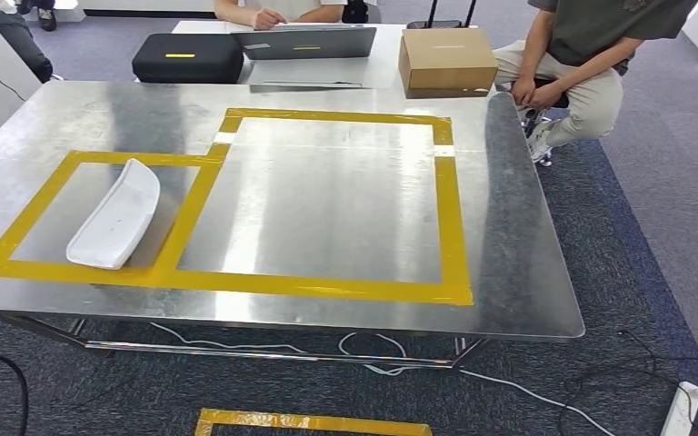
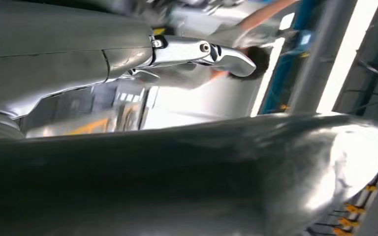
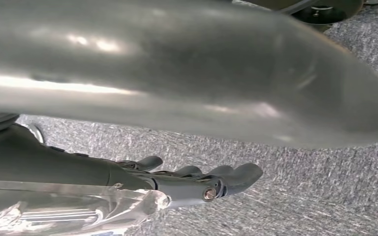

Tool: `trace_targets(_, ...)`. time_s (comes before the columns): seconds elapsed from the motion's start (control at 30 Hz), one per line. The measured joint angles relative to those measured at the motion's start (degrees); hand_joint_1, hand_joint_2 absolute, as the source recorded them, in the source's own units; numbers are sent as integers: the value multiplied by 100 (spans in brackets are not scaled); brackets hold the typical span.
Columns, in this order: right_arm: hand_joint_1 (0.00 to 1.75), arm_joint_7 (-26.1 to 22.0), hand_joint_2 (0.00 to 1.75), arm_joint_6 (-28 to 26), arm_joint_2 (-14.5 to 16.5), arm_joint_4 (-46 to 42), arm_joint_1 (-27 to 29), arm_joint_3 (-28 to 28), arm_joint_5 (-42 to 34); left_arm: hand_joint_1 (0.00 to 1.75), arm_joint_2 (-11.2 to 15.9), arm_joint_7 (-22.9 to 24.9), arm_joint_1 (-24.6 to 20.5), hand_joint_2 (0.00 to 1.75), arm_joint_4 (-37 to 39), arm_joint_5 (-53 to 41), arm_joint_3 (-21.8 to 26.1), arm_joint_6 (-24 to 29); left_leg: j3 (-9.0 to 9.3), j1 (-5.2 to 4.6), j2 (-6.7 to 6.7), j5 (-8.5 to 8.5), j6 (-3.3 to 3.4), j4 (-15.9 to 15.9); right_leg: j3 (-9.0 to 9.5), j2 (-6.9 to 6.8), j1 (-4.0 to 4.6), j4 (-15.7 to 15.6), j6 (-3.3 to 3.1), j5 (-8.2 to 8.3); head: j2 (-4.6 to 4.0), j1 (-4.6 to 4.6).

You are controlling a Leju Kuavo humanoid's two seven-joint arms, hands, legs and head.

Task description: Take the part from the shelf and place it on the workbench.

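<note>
table (image 1: 327,209): metal top marked with yellow tape frames (image 1: 445,218), a small one at left and a large one beside it.
part (image 1: 114,216): a white curved shell lying inside the small left frame, its near end just beside the tape.
left hand (image 2: 202,51): fingers stretched out, no object seen in them; a silver curved surface fills the near field.
right hand (image 3: 197,179): fingers extended over grey carpet (image 3: 300,196), apparently holding nothing.
background: cardboard box (image 1: 446,60), black case (image 1: 188,56), seated people at the far edge.
risk: with the part already resting on the table, a careless arm swing could nudge it across the tape.
</note>
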Motion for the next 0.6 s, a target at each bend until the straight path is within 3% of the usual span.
trace_targets(0.07, 0, -76, 0, -45, 18, -21, 3, -49, -111, 0, 55, 167, 157, 0, 23, -1024, -56, 255, 2, 0, 0, 0, 0, 0, 0, 0, 0, 0, 0, 0, 1, 1)
trace_targets(0.17, 0, -111, 0, -136, 99, -108, 4, -175, -349, 0, 153, 875, 373, 0, 109, -3638, -128, 224, 3, 0, -1, 0, 0, 0, 1, -1, 0, 0, -1, -1, 1, 1)
trace_targets(0.23, 0, -86, 0, -174, 166, -179, 5, -269, -458, 0, 196, 1455, 525, 0, 199, -5175, -160, -101, 2, 0, 0, -1, -1, -1, 6, 3, 1, 1, -1, -1, 0, -1)
trace_targets(0.37, 0, -85, 0, -163, 264, -305, 25, -400, -540, 0, 133, 2162, 882, 0, 458, -7057, -129, -1171, 8, -5, 8, -2, -5, -4, 41, 17, -1, 2, -1, 2, 1, -1)
trace_targets(0.47, 0, -134, 0, -139, 308, -364, 28, -453, -565, 0, -243, 2050, 1096, 0, 845, -7928, 80, -1945, 11, -9, 7, -5, -3, -6, 42, 12, -6, -6, 0, 0, 0, 2)
trace_targets(0.6, 0, -205, 0, -181, 331, -399, 17, -480, -588, 0, -974, 2118, 1279, 0, 1558, -8711, 331, -2305, 16, -16, 6, -15, 9, -8, 24, 7, -14, -16, 9, -7, 2, 0)
